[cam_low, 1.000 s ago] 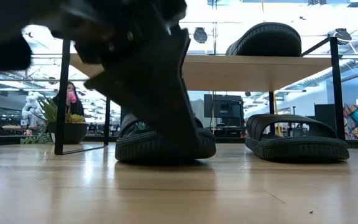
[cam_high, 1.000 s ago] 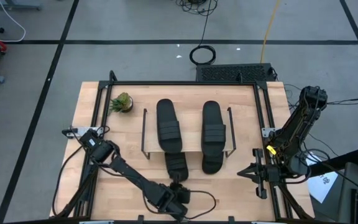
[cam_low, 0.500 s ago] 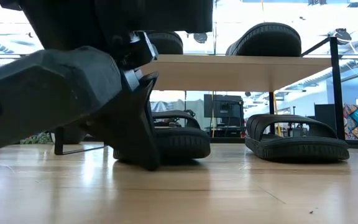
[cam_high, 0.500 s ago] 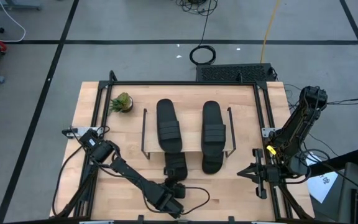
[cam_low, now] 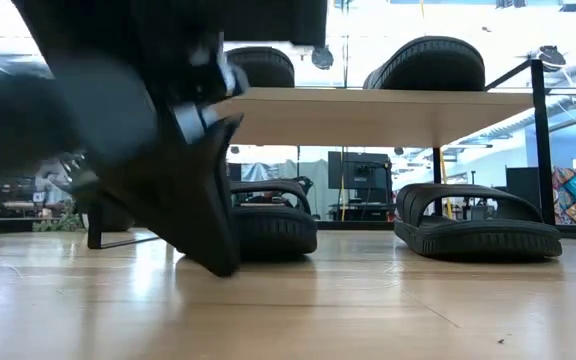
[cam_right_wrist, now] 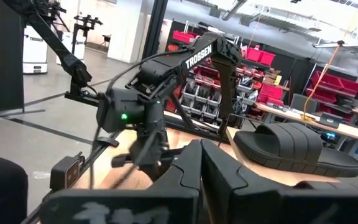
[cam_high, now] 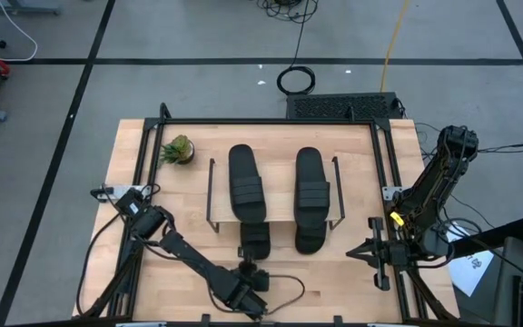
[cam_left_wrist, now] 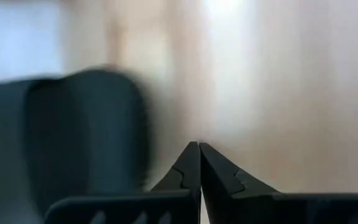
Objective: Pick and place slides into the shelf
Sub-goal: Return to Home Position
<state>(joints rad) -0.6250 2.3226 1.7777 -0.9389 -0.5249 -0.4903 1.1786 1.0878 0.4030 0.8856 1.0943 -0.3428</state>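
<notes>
The shelf [cam_high: 275, 216] stands mid-table with two black slides [cam_high: 245, 182] [cam_high: 313, 182] lying on its top board. Two more slides lie flat on the table under it, their near ends sticking out: the left one [cam_high: 255, 238] [cam_low: 268, 228] and the right one [cam_high: 310, 234] [cam_low: 478, 228]. My left gripper [cam_high: 248, 269] [cam_low: 218, 262] is shut, slanting down at the left lower slide's near end. My right gripper [cam_high: 373, 250] [cam_right_wrist: 201, 146] waits shut at the table's right edge, pointing level. My left gripper, its fingers shut, stands against the near end [cam_left_wrist: 129, 143] of the left lower slide, one finger's outer side [cam_left_wrist: 173, 180] next to it. The fingers slant down from the table's near side, tips by the tabletop. The slide lies flat; the blurred pictures hide the touching spot.
A small potted plant [cam_high: 178, 150] stands at the table's far left. The black frame [cam_high: 271, 122] runs round the tabletop. Bare wood lies near and left of the shelf.
My left gripper has gone toward the table's far edge and down, tipping steeper, still shut. The left lower slide has slid along the table toward the far edge, deeper under the shelf.
</notes>
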